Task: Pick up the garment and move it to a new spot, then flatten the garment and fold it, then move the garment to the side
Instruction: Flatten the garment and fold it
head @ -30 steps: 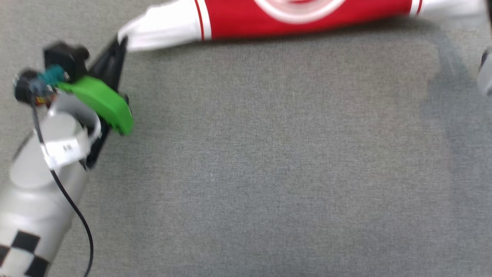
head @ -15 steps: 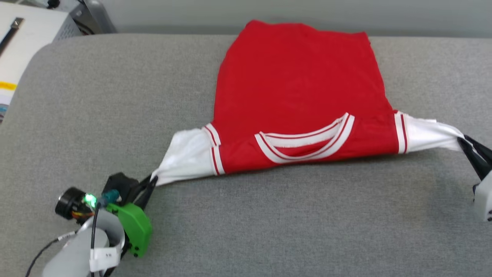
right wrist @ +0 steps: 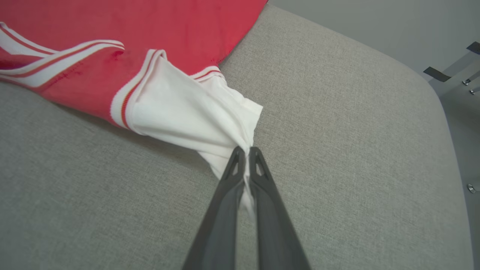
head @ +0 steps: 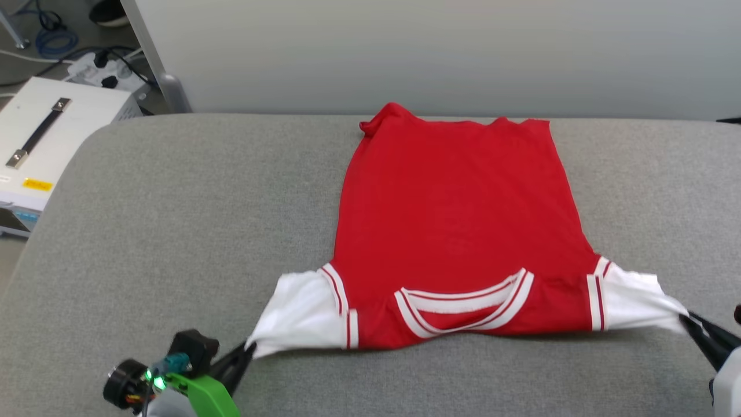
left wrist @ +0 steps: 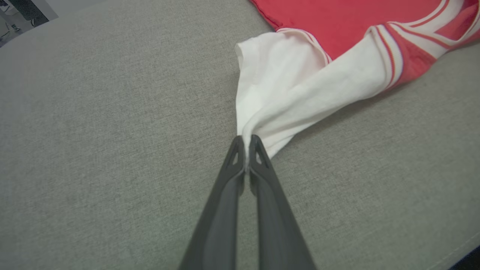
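Shirt (head: pixel 457 220): red, plain side up; white short sleeves; red-and-white striped trim at neck and armholes; lies spread on the grey worktop (head: pixel 173 220), right of the worktop's middle, hem toward its far edge, collar toward its near edge
Left claw (left wrist: pixel 245 141): by the worktop's near edge; fingers pressed together, pinching one sleeve's tip
Right claw (right wrist: pixel 246 152): same edge, far right; pinching the other sleeve's tip
Head view: whole shirt; white box (head: pixel 75 116) with black handle past the worktop's left end
Wrist views: white cloth caught between fingertips; sleeves taut
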### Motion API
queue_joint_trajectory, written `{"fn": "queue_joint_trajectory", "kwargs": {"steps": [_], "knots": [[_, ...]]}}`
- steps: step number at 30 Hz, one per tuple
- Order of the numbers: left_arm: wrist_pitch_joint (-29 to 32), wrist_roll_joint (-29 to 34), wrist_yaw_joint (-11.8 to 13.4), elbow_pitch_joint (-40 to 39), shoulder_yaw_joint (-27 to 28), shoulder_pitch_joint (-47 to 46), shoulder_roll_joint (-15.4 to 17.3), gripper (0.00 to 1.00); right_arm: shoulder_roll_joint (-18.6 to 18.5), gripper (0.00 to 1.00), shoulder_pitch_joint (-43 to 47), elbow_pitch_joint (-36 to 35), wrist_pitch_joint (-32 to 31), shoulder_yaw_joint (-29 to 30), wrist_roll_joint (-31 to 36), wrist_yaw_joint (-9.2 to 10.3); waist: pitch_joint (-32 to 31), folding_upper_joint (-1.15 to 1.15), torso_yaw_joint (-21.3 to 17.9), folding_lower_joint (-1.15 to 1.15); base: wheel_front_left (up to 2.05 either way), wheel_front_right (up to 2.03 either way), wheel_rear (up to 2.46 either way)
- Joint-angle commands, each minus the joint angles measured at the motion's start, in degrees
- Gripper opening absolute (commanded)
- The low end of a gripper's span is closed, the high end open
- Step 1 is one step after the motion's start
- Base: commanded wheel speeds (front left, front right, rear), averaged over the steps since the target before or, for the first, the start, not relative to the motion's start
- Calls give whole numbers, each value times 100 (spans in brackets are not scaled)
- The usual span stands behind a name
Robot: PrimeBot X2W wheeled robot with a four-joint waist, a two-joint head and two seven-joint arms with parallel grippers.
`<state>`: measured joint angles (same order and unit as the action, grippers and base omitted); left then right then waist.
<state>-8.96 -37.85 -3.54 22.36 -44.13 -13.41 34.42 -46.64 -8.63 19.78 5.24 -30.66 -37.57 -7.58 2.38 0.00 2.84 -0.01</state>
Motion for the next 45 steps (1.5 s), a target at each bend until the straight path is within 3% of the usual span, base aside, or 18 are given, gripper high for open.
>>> {"fn": "queue_joint_trajectory", "kwargs": {"steps": [1,15,16,17,23,29,36,45], "knots": [[78,-52,-9,-104,-33,191,64,0,-29,0,207,-84,-58,95,-37,9,-229,0,22,1,0,0,0],[524,-119,343,-951,-194,732,353,0,91,0,1371,-725,-543,897,4,9,-279,0,68,1,0,0,0],[521,-121,353,-975,-185,704,340,0,107,70,1396,-763,-579,959,3,9,-261,0,77,1,0,0,0],[525,-119,363,-992,-180,679,331,0,127,100,1416,-782,-633,1007,-22,9,-246,0,82,1,0,0,0],[579,-52,462,-1216,-155,518,333,0,42,100,1422,-1228,-961,1269,-10,9,-149,0,160,1,0,0,0],[701,-48,647,-1764,-64,392,374,0,135,100,1179,-1877,-1708,2035,-72,9,48,0,298,1,0,0,0],[1165,-98,803,-2661,-37,185,442,0,407,100,504,-2373,-3003,2626,-178,9,637,0,639,1,0,0,0],[1614,125,1042,-3835,-4,-162,581,0,563,100,-1177,-2145,-4867,3033,-147,9,1862,0,1173,1,0,0,0]]}}
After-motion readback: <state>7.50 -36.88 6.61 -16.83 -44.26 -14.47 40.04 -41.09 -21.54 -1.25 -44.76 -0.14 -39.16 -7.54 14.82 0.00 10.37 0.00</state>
